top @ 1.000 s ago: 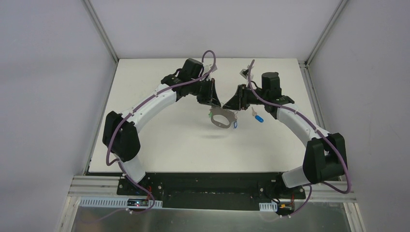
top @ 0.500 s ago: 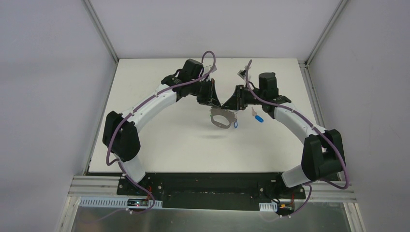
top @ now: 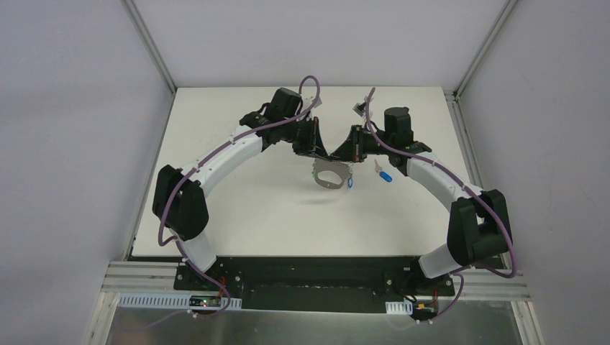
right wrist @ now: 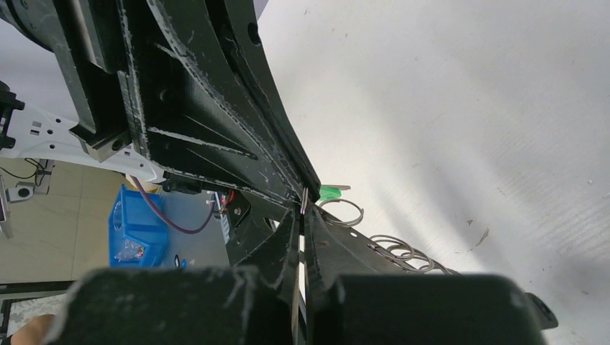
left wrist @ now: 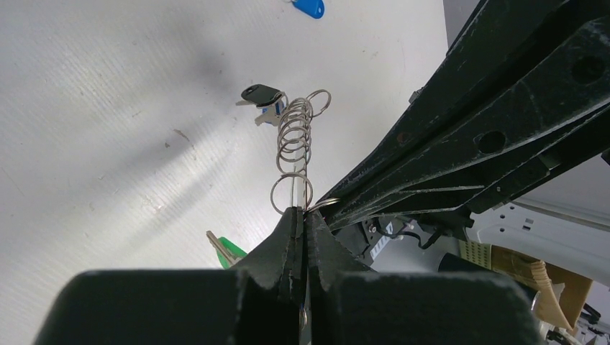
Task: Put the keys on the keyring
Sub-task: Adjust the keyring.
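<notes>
The left gripper [left wrist: 301,224] held its jaws pinched on the keyring [left wrist: 295,140]; the green key [left wrist: 233,251] lay beside, the blue key [left wrist: 310,7] beyond.

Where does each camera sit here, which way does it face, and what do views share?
Top external: above and behind the bases, looking down at the table; both arms, keyring.
Left wrist: looks along the left gripper to the keyring's rings; right gripper crosses at right.
Right wrist: looks along the right gripper toward the table; left gripper fills upper left.
Both wrist views share the green key.

Bright, even light, soft shadows on table [top: 252,208], wrist views' foreground blurred
</notes>
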